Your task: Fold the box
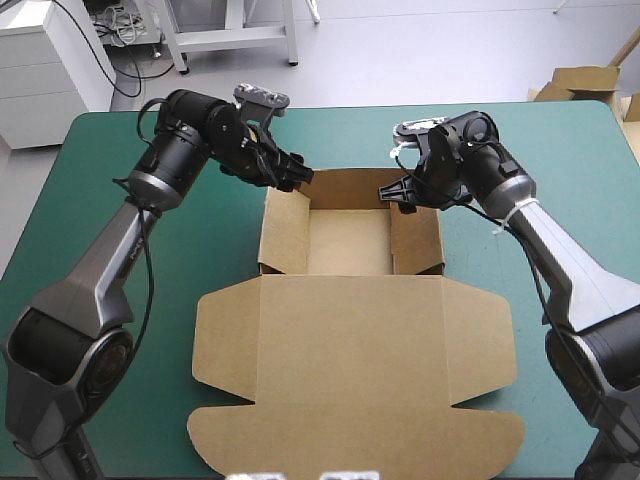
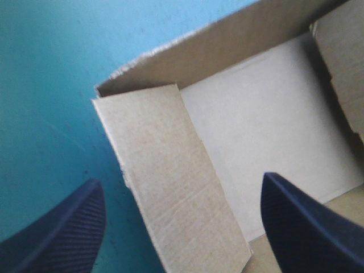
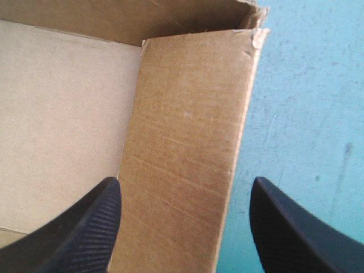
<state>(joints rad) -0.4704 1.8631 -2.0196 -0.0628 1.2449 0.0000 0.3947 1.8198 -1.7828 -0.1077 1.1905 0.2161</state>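
The brown box [image 1: 350,330] lies in the middle of the teal-green table as an open tray, its lid and flaps flat toward the near edge. The tray's left wall [image 2: 165,182] and right wall [image 3: 187,142] lean inward over the floor. My left gripper [image 1: 292,176] is at the tray's far left corner, open, and in its wrist view the fingers [image 2: 62,233] straddle the left wall. At the far right corner my right gripper [image 1: 402,190] is open too, one finger [image 3: 79,233] over the tray floor and the other outside the right wall.
More brown board [image 1: 585,80] lies just past the table's far right corner. Bare teal-green cover [image 1: 100,200] runs along both sides of the box and behind it.
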